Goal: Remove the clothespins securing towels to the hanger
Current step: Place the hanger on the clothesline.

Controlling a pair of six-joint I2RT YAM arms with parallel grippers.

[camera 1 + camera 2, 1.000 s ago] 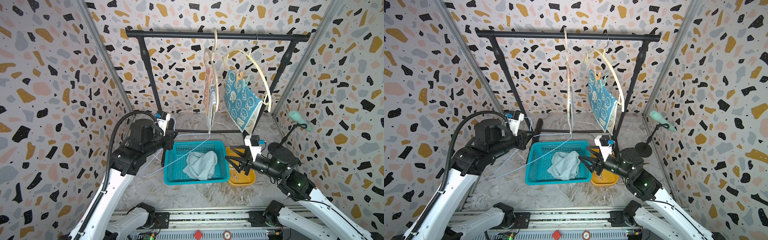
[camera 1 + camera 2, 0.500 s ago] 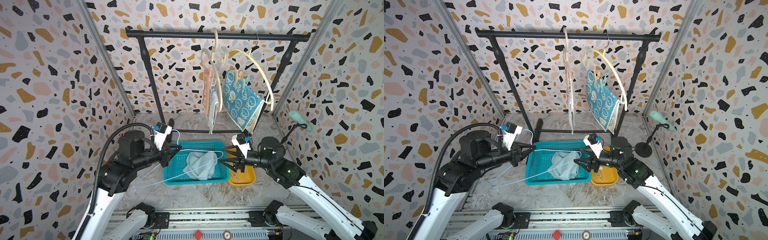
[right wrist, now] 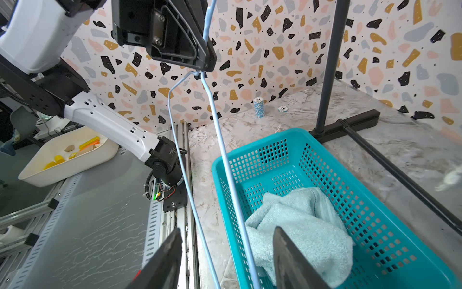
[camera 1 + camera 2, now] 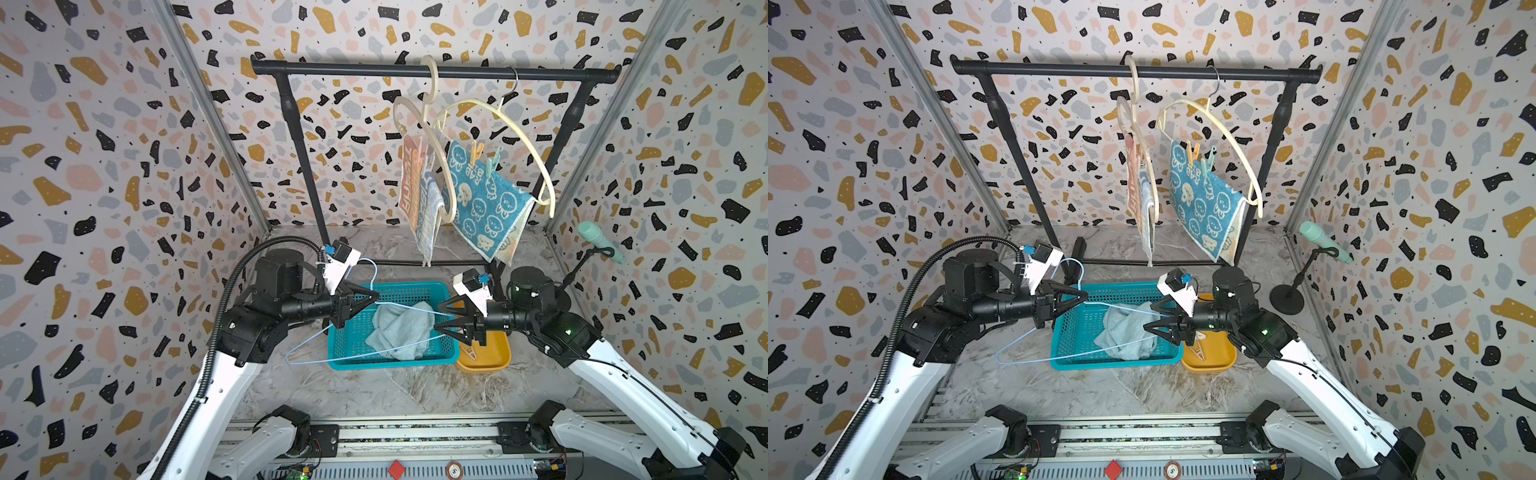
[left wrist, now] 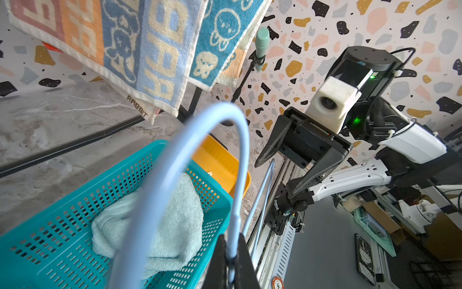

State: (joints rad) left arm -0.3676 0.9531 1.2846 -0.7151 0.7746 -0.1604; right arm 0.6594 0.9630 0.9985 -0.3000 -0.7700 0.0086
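Hanger wire crosses above basket, pale towel heaped inside.

Marbled grey tabletop across the lower middle of both top views. Bears a teal basket at centre, just beside a yellow dish on its right. Also carries a black rack bar behind them and a round stand base at far right.

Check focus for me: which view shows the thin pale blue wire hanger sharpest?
Left wrist view: the thin pale blue wire hanger has its hook close to the lens, out of focus. Right wrist view: its wire is crisp, though the right gripper fingers look soft. Both top views: sharp, evenly lit, wire thin.
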